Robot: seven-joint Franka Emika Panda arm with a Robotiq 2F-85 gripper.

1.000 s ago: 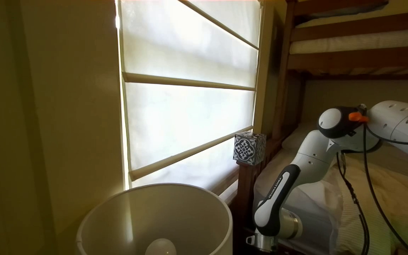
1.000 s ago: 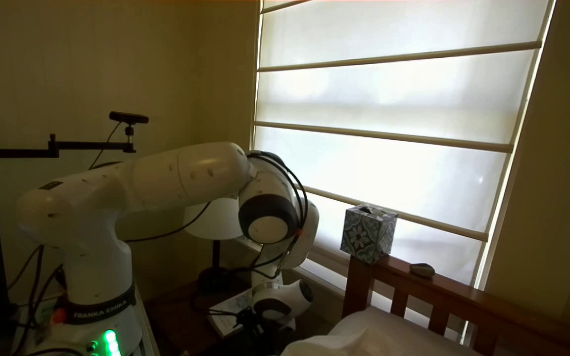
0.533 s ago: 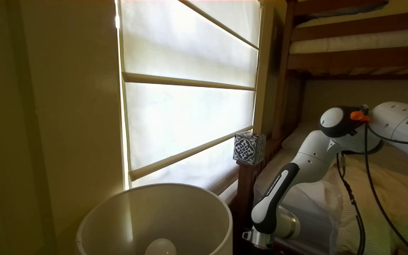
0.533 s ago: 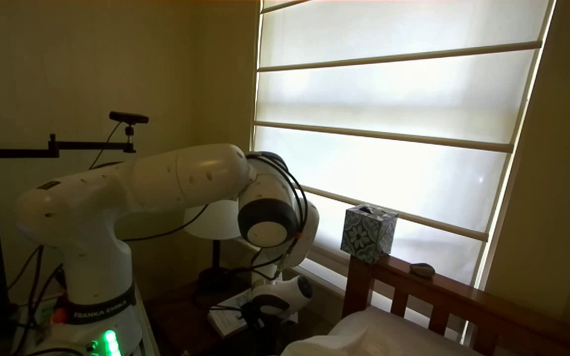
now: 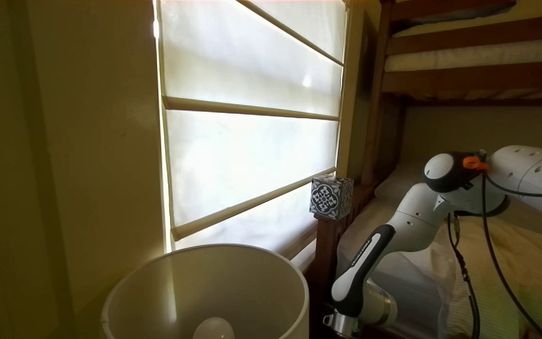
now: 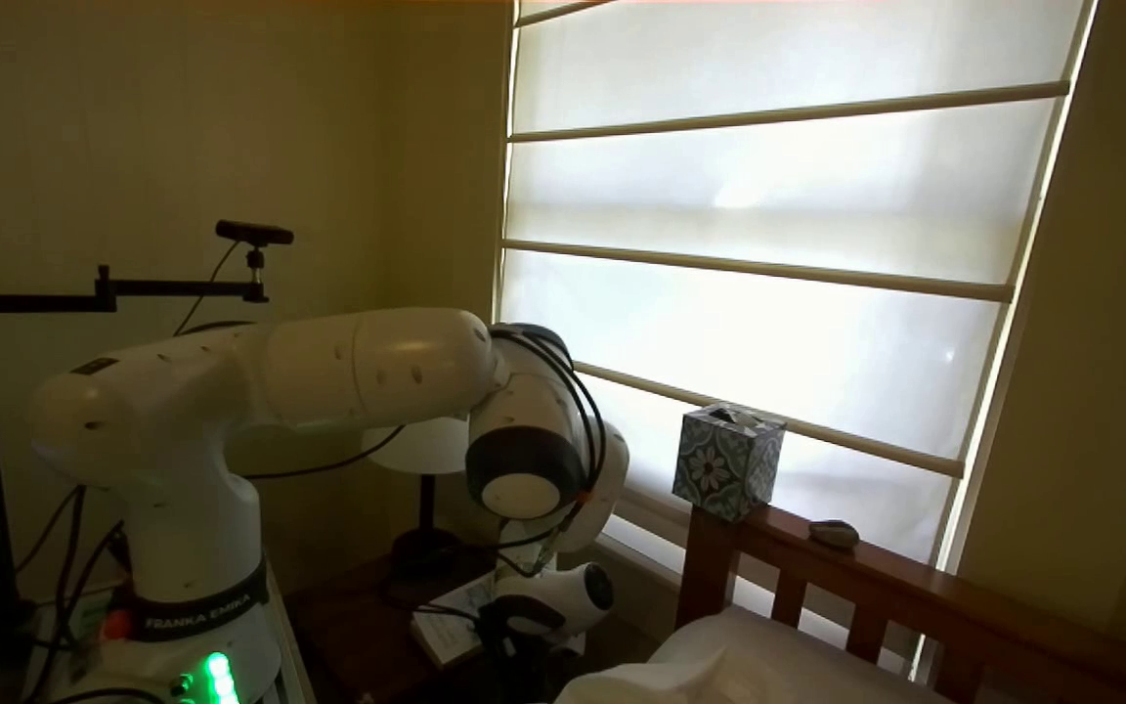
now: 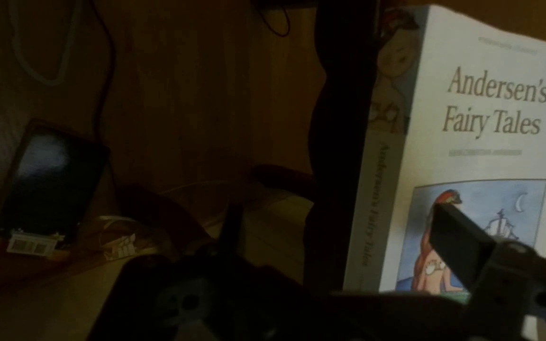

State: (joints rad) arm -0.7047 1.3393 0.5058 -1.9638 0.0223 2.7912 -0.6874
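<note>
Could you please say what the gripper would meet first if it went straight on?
Probably the Andersen's Fairy Tales book: one finger of the open gripper overlaps it in the wrist view; depth is unclear.

One book [image 7: 467,161], one lamp [image 6: 421,450], one tissue box [image 6: 727,464]

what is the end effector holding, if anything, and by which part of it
Nothing is held: in the wrist view the end effector stands open, its fingers wide apart, with the book showing behind one of them.
</note>
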